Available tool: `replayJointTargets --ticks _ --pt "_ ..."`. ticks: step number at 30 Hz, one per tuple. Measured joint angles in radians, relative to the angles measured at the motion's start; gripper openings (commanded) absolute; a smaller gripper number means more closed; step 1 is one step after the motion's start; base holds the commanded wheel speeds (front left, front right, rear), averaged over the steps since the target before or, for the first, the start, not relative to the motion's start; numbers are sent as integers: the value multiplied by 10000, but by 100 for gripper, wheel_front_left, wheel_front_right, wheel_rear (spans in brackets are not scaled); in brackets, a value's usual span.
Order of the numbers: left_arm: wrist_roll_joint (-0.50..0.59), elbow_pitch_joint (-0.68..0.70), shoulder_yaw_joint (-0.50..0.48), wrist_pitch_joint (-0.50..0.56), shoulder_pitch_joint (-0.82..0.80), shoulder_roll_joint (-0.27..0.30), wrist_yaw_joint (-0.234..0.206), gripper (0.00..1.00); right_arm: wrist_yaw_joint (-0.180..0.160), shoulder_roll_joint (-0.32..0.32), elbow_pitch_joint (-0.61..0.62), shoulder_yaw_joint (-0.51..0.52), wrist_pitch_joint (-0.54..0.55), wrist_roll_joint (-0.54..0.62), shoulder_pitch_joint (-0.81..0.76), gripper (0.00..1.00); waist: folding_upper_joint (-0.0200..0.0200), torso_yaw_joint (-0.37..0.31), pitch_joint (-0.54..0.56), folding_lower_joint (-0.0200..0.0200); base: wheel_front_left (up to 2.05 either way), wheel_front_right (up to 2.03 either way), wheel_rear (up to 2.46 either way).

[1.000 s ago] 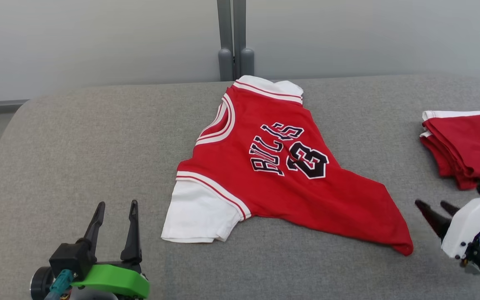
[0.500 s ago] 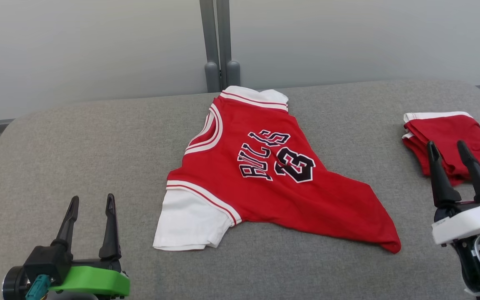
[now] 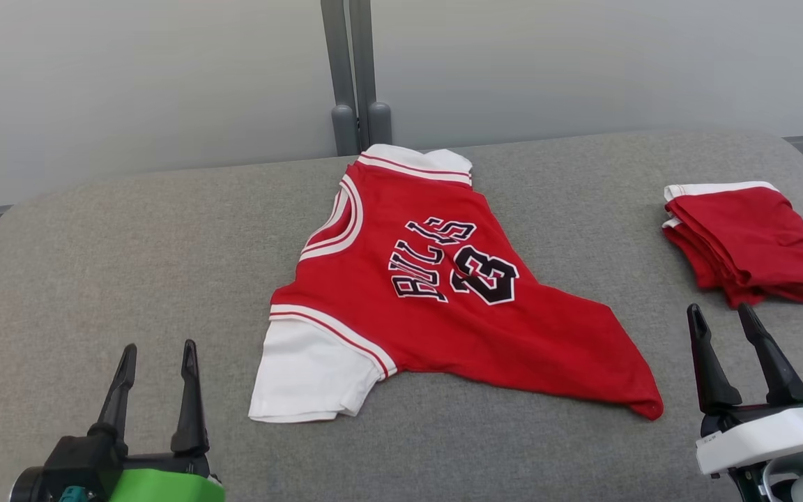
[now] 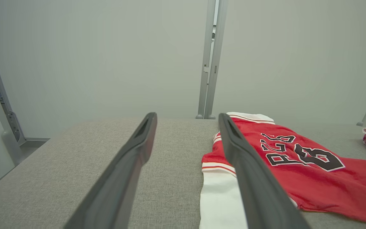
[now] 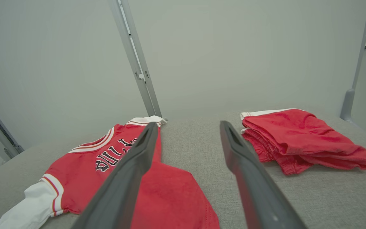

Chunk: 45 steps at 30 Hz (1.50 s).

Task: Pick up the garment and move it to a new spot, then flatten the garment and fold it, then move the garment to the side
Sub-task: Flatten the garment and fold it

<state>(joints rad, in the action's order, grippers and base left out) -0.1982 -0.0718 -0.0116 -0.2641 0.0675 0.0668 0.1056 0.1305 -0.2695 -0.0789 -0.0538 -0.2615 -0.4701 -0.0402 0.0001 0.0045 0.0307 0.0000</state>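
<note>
The garment [image 3: 443,293], a red jersey with white sleeves and black "BULLS 23" lettering, lies spread and skewed in the middle of the grey padded table [image 3: 129,244]. It also shows in the left wrist view as the garment [image 4: 313,168] and in the right wrist view as the garment [image 5: 106,168]. My left gripper [image 3: 157,357] stands open at the lower left, clear of the white sleeve. At the lower right my right gripper [image 3: 719,315] is open too, just right of the jersey's hem corner. Both hold nothing.
A folded stack of red clothes with white trim [image 3: 743,240] lies at the table's right side, seen close in the right wrist view [image 5: 297,136]. A grey post [image 3: 349,77] stands behind the table's far edge against a pale wall.
My right gripper swung from sideways to fingers-up, went over the folded stack, then drew back to the lower right. The head camera shifted, so the scene slid left. The jersey did not move.
</note>
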Motion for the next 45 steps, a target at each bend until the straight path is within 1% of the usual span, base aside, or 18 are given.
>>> replayJointTargets --ticks 7,18,25,29,32,35,38,41,43,45 --pt "73 -69 -19 0 104 -98 44 100 0 54 50 134 0 251 3 100 0 -54 -22 0 0 0 0" --pt "176 -276 13 0 88 -130 102 100 0 63 -19 48 -2 251 46 100 0 47 24 0 0 0 0" --pt "234 -343 13 0 80 -140 142 100 0 -40 -159 61 -2 251 46 100 0 51 13 0 0 0 0" --pt "236 -456 13 0 79 -144 173 100 0 -82 -853 42 207 29 -29 100 0 41 15 0 0 0 0" --pt "167 -974 130 98 82 -123 176 100 0 -109 -1611 -33 1131 -314 -91 100 0 19 3 0 0 0 0" --pt "61 -1411 276 639 61 13 186 100 -2 -109 -2151 -165 2130 -683 -91 100 0 0 -28 0 0 0 0" --pt "-378 -1812 552 1768 -104 171 213 100 0 -40 -2311 -502 2953 -1066 18 100 0 -27 -102 0 0 0 0" --pt "-767 -2008 945 3022 -339 408 221 100 0 -46 -2594 -516 3672 -1197 174 100 0 -36 -217 0 0 0 0" --pt "-1271 -2015 1137 3703 -587 570 228 100 0 0 -2686 -504 3917 -1262 299 100 0 -31 -322 0 0 0 0" --pt "-1417 -1954 1469 4242 -846 880 234 100 0 36 -2731 -516 4113 -1262 546 100 0 -27 -477 0 0 0 0"
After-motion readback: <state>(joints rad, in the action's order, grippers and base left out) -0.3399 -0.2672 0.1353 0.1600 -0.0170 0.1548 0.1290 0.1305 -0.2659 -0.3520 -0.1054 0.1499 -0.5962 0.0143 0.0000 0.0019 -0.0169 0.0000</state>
